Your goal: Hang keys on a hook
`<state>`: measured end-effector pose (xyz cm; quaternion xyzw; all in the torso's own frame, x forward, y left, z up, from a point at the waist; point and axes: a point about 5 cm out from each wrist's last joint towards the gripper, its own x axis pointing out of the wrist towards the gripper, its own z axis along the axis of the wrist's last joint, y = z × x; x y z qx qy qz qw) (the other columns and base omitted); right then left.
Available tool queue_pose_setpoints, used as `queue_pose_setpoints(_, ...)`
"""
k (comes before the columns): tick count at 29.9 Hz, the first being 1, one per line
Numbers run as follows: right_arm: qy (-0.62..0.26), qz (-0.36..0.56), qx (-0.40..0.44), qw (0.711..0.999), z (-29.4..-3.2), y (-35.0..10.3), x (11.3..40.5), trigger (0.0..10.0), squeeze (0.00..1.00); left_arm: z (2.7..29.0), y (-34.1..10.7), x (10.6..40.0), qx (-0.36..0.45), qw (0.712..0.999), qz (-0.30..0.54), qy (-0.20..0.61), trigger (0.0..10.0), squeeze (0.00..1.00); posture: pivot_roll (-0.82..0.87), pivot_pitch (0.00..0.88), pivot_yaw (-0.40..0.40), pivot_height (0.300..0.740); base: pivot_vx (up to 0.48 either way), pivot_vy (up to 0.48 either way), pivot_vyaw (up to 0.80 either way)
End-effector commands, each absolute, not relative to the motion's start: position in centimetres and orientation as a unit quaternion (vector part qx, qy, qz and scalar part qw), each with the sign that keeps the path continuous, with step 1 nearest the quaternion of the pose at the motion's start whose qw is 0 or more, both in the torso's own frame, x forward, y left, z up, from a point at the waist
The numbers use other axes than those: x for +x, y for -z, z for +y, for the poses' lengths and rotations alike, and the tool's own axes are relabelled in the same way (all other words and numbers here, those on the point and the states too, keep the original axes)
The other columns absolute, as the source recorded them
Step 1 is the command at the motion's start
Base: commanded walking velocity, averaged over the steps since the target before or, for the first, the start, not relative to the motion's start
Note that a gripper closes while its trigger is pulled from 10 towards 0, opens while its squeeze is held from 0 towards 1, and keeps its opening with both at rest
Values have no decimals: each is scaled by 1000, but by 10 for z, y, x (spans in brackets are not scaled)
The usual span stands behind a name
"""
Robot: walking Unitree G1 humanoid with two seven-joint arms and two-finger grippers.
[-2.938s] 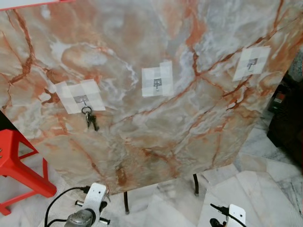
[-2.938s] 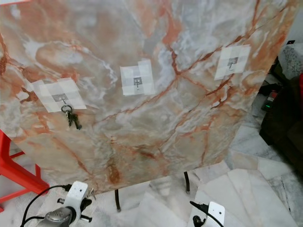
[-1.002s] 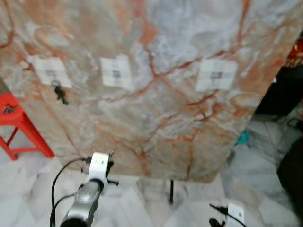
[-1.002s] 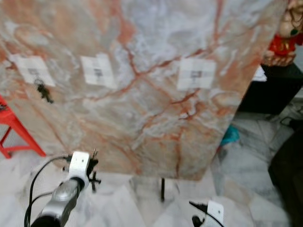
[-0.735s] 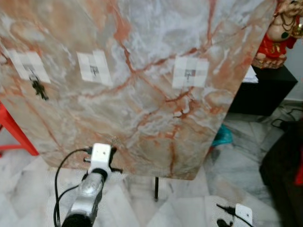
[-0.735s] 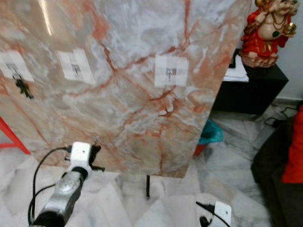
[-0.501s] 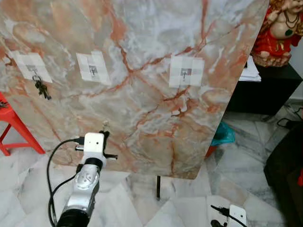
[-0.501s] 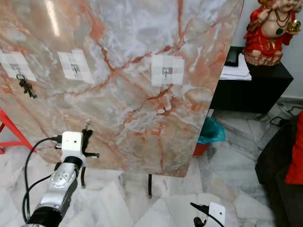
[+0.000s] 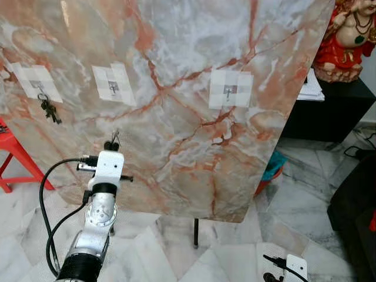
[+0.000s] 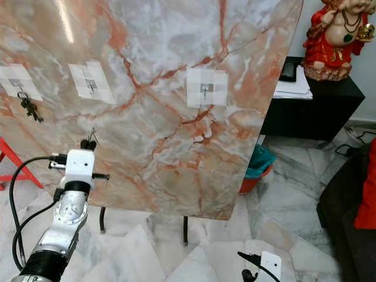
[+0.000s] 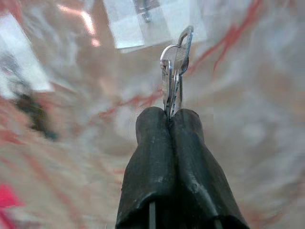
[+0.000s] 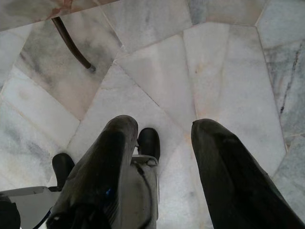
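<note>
A slanted marble board (image 9: 176, 129) carries three small metal hooks on white tape patches. On the left hook (image 9: 40, 86) hangs a dark bunch of keys (image 9: 50, 110). The middle hook (image 9: 113, 88) and the right hook (image 9: 231, 90) are bare. My left gripper (image 9: 111, 144) is raised in front of the board, below the middle hook and apart from it. It is shut on a silver set of keys (image 11: 174, 67) whose ring sticks out past the fingertips (image 11: 152, 124). My right gripper (image 12: 167, 125) hangs low over the floor, open with nothing in it.
A red stool (image 9: 13, 158) stands left of the board. To the right are a black cabinet (image 9: 329, 111) with a red figurine (image 9: 352, 32), a teal bin (image 9: 273, 167) and a dark sofa edge (image 9: 355, 200). The board's thin dark leg (image 9: 195, 232) stands on the marble floor.
The camera has swung to the right along the board. My left arm has risen with the keys, up the board's face and closer to the middle hook.
</note>
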<state>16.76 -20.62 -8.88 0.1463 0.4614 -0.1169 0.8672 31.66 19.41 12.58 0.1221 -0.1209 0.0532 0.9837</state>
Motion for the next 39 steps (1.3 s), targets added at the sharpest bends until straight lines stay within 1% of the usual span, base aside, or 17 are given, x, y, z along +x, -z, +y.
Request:
queue_pose_setpoints(1,117,465,143,866,-206,90,164,10000,0,194,-133,317,75,988,-129,-25,10000,0,107,61,-31,740,0,0,0)
queue_pose_setpoints(7,116,466,143,866,-207,90,164,10000,0,206,-140,314,54,991,-124,3,10000,0,106,54,-30,740,0,0,0)
queue_pose_setpoints(8,116,466,143,866,-207,90,164,10000,0,210,-141,312,40,992,-120,19,10000,0,105,53,-31,740,0,0,0)
queue_pose_setpoints(9,115,465,143,866,-207,90,163,10000,0,217,-144,308,13,993,-108,52,10000,0,108,52,-31,740,0,0,0)
queue_pose_setpoints(10,115,465,143,866,-207,90,163,10000,0,217,-144,308,13,993,-108,52,10000,0,108,52,-31,740,0,0,0)
queue_pose_setpoints(13,115,465,144,866,-207,90,163,10000,0,231,-147,302,-22,991,-89,99,10000,0,115,50,-33,740,0,0,0)
queue_pose_setpoints(14,115,465,144,866,-207,90,163,10000,0,236,-149,300,-41,990,-86,107,10000,0,119,48,-33,740,0,0,0)
queue_pose_setpoints(15,115,465,144,866,-207,90,163,10000,0,236,-149,300,-41,990,-86,107,10000,0,119,48,-33,740,0,0,0)
queue_pose_setpoints(16,114,465,144,866,-207,90,163,10000,0,247,-160,296,-124,979,-99,125,10000,0,120,45,-33,740,0,0,0)
queue_pose_setpoints(18,113,465,145,866,-207,90,163,10000,0,251,-171,291,-212,958,-122,151,10000,0,116,44,-34,740,0,0,0)
queue_pose_setpoints(20,111,464,145,867,-207,90,163,10000,0,250,-175,287,-254,942,-133,174,10000,0,116,45,-34,740,0,0,0)
queue_pose_setpoints(24,111,462,146,867,-208,90,164,10000,0,240,-177,284,-302,917,-139,221,10000,0,114,49,-38,740,0,0,0)
queue_pose_setpoints(25,111,462,146,867,-208,90,164,10000,0,240,-177,284,-302,917,-139,221,10000,0,114,49,-38,740,0,0,0)
queue_pose_setpoints(28,112,462,146,868,-208,90,164,10000,0,230,-175,284,-323,905,-130,244,10000,0,112,55,-41,740,0,0,0)
queue_pose_setpoints(29,113,461,147,868,-208,90,164,10000,0,224,-175,284,-343,894,-127,259,10000,0,109,55,-40,740,0,0,0)
queue_pose_setpoints(33,113,460,149,868,-207,89,165,10000,0,217,-173,283,-389,870,-130,275,10000,0,108,60,-40,740,0,0,0)
queue_pose_setpoints(39,112,461,149,868,-207,89,165,10000,0,212,-168,284,-394,870,-123,268,10000,0,106,65,-40,740,0,0,0)
